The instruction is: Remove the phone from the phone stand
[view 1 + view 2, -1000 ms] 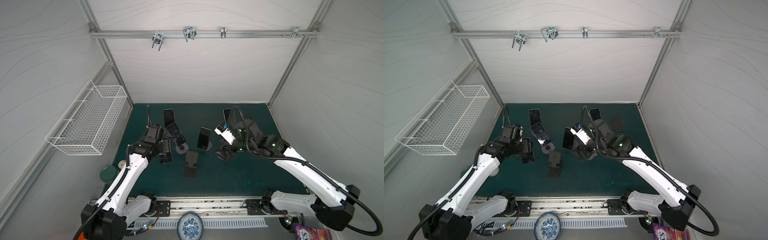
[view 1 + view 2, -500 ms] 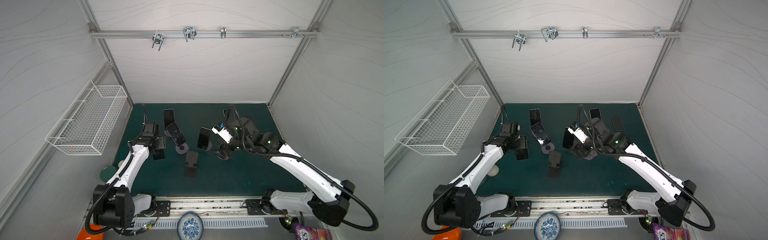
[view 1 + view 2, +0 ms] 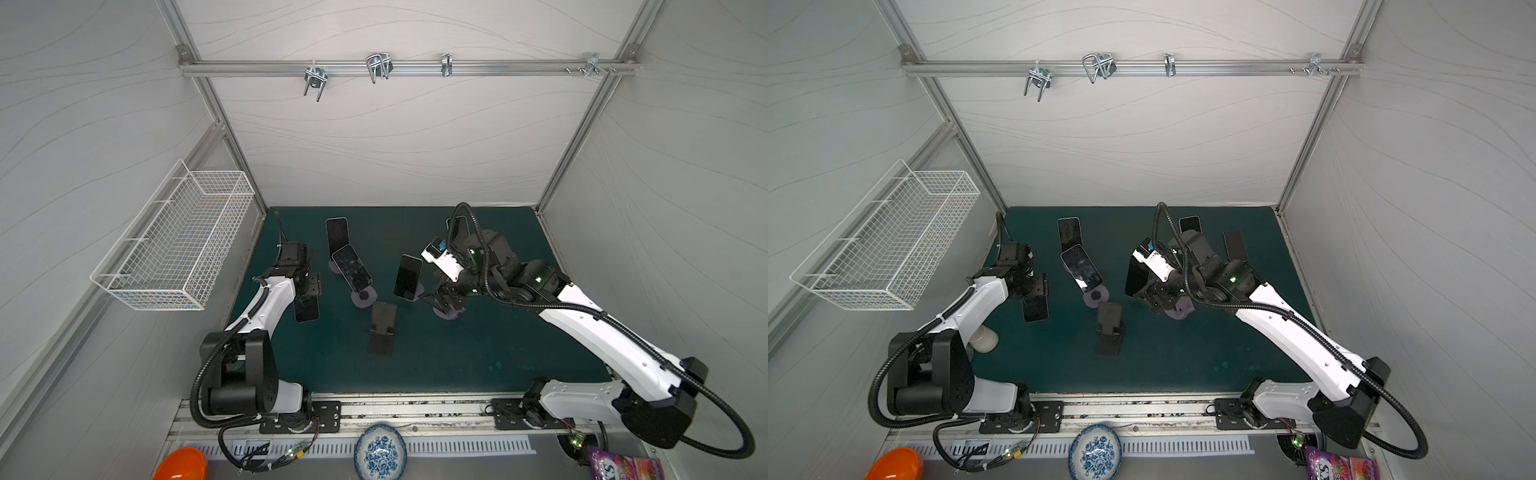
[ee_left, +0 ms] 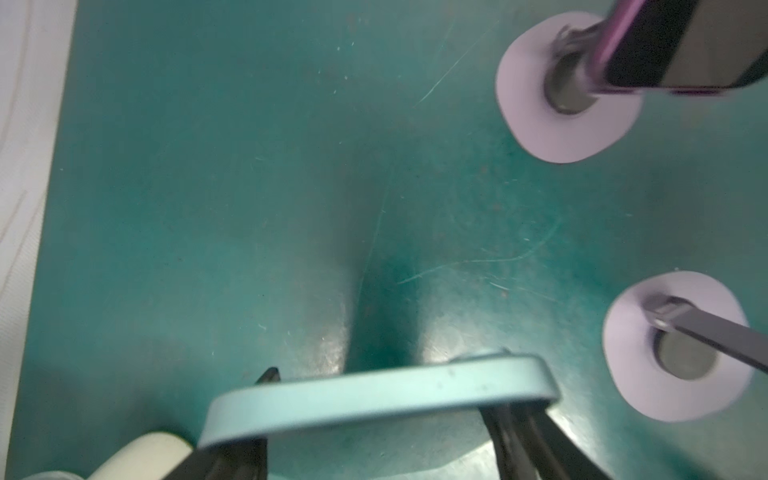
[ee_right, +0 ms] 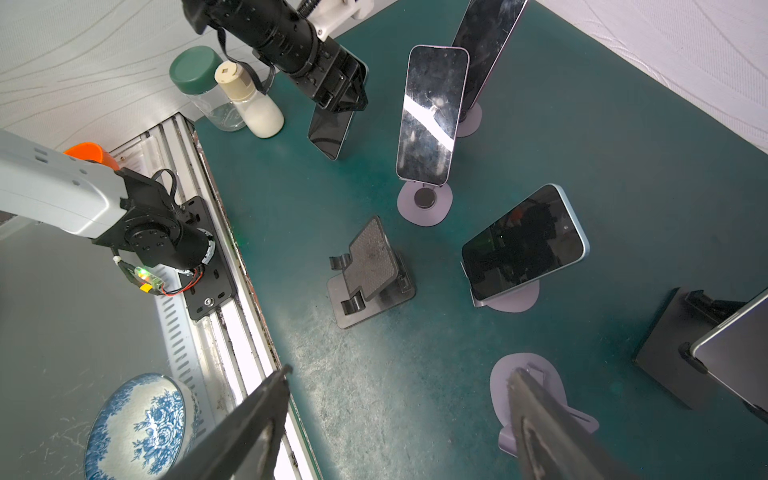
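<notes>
one phone (image 3: 306,311) is clear of the empty black stand (image 3: 382,328): the left gripper (image 3: 306,296), clamped on its top edge, has carried it leftward, hanging over the mat (image 3: 457,357). right gripper (image 5: 399,374), jaws parted and empty, has edged toward the next propped phone (image 3: 408,277).

Both top views overlook the mat (image 3: 478,349); wrist cameras sit nearer.
</notes>
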